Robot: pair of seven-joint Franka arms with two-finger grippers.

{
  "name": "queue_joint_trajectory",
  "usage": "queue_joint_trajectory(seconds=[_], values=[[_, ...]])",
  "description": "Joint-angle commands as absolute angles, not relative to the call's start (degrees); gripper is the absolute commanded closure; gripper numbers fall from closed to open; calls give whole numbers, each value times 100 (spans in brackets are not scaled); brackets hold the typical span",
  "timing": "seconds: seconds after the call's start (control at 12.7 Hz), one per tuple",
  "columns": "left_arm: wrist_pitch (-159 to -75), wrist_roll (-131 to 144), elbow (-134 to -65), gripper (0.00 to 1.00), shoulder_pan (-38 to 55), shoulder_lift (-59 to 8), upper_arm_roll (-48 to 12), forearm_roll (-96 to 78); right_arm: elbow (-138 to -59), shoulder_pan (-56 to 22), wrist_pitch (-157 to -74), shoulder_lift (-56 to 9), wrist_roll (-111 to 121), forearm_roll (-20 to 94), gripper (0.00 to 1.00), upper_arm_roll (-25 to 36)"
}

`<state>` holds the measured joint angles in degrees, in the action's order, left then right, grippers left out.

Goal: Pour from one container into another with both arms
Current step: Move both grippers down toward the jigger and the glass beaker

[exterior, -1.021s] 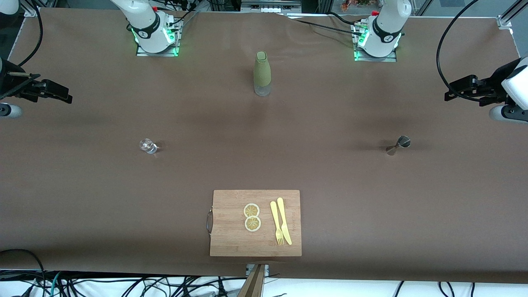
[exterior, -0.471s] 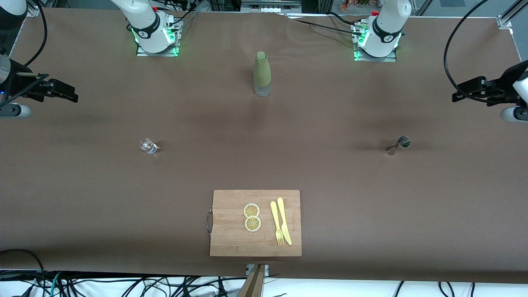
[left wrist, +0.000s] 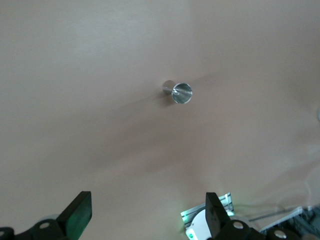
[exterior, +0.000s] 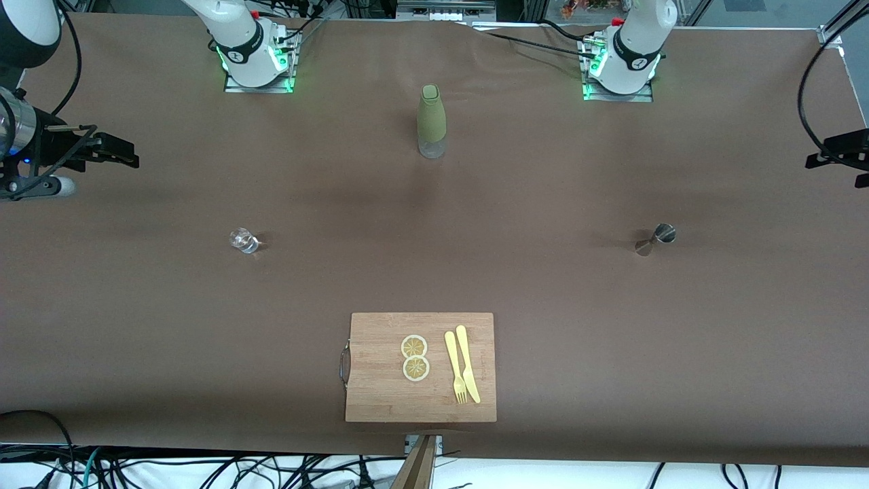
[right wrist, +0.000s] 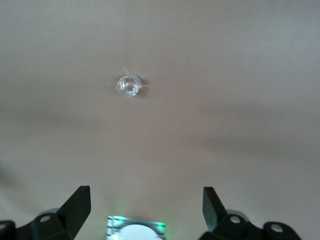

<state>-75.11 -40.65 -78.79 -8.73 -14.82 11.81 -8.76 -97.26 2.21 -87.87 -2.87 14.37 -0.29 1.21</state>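
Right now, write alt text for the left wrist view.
A small silver metal jigger stands alone on the brown table, seen from high above. The left gripper hangs over the table with its black fingers spread wide, holding nothing.

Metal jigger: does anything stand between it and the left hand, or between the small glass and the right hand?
Nothing visible does. The left hand, open, sees the metal jigger across bare table. The right hand, also open, sees the small glass the same way. The green bottle and cutting board stand mid-table, off both paths.
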Motion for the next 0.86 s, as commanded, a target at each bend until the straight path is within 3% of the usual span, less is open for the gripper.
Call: queue_joint_trajectory(seconds=[0.0,0.24,0.55,0.79], values=[[-7488,-5680,-7971,0,-1186,-1862,1475,-1649,-10001,290,-9052,-299,2991,105,1,412],[-7471,-7430,-8375,0,-1440,-2301,1941,-2835,-10169,299,-9342,-526,4915,394,1,807],[-7462,-9995,-8780,0,-1740,-3222,2126,-3996,-10300,360,-9640,-1159,7140,1325,1,1317],[-7497,-11587,-9123,0,-1837,-3839,2180,-4692,-10493,772,-9808,-1739,8547,2430,1,1336]])
